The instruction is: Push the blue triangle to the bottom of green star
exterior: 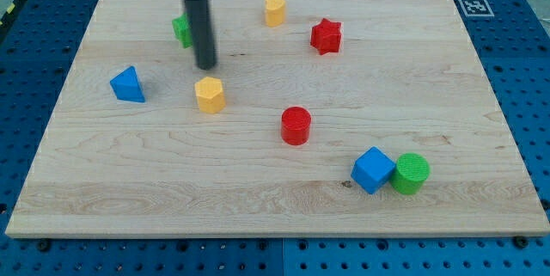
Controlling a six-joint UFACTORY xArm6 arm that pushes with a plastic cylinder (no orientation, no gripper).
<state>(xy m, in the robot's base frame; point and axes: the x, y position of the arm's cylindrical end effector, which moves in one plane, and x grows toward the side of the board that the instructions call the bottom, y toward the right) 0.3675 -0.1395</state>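
Blue triangle [128, 85] sits near the view's left edge of the table [275, 199], untouched, well left of my tip [206, 65]. Green star [182, 30] lies toward the view's top, partly hidden behind the rod, so only its left part shows; I take its shape from the task.

Tip position: just right of and slightly below the star, directly above the yellow block [210, 95], apart from it. Whether the rod touches the star I cannot tell. No jaws on this rig, only the rod, so there is nothing spread or pressed together to record.

Progress, as I judge it: essentially nothing done. The triangle is down and to the left of the star, not beneath it. The spot below the star is bare wood, with the yellow block just to its right.

Remaining: bring the tip round to the triangle's left side, then push it toward the view's right and a little upward until it rests under the star. Risk: clipping the yellow block on the way round, or nudging the star.

Other blocks (second yellow block [274, 9], red star [326, 36], red cylinder [296, 125], blue cube [373, 170], green cylinder [412, 173]) are well clear.
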